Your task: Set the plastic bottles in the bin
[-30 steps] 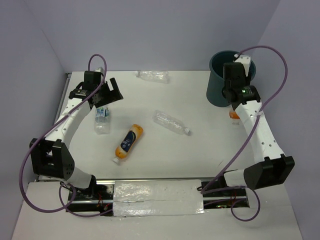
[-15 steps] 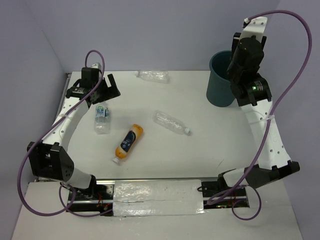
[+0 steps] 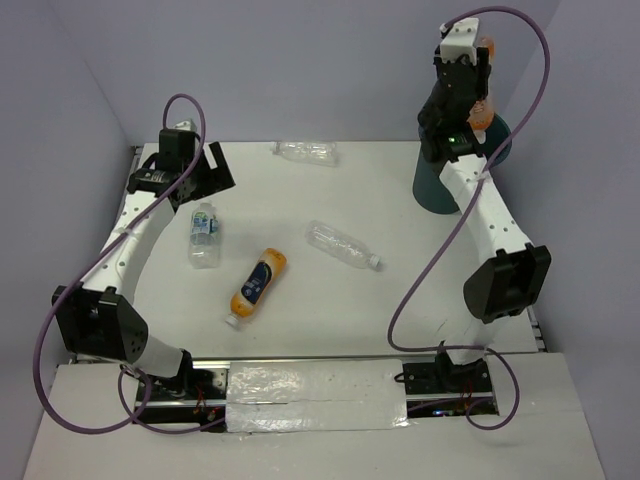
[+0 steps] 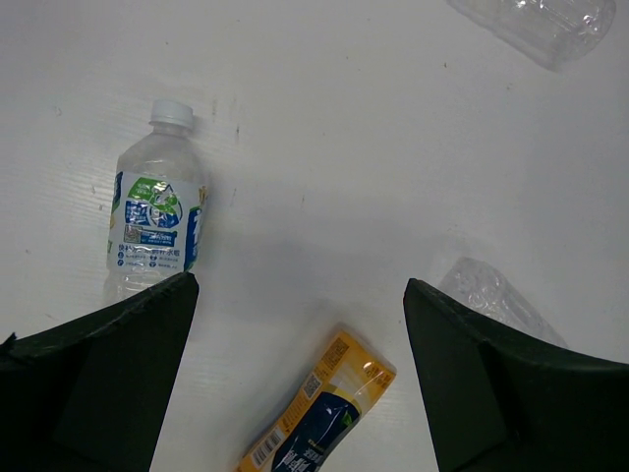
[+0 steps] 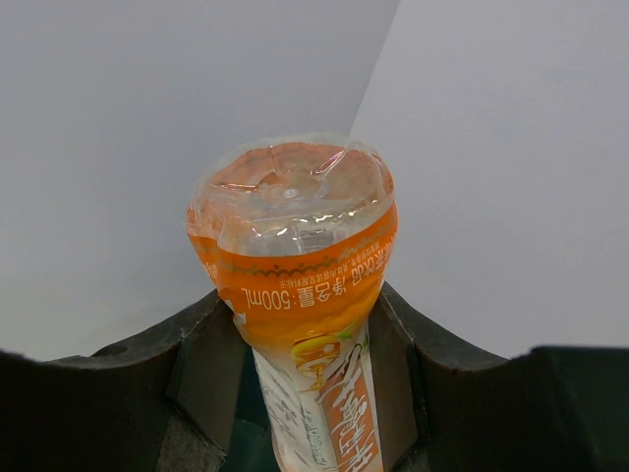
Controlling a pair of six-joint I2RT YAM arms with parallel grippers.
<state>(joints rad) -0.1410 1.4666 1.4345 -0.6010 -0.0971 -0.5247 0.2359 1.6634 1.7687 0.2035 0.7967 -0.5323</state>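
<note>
Glossy clear plastic, orange film label on held bottle (image 5: 295, 246). Matt black right fingers (image 5: 98, 393). Matt white, faintly ribbed table (image 4: 344, 147). Crinkled glossy clear bottle (image 3: 342, 245). Smooth teal plastic bin (image 3: 428, 182). Shiny wrinkled silver tape (image 3: 315, 385).

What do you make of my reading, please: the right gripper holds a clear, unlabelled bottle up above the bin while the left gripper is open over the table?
Only the bottle is wrong: the right wrist view shows the right gripper holding an orange, labelled bottle. It is above the bin, and the left gripper is open over the table.
</note>
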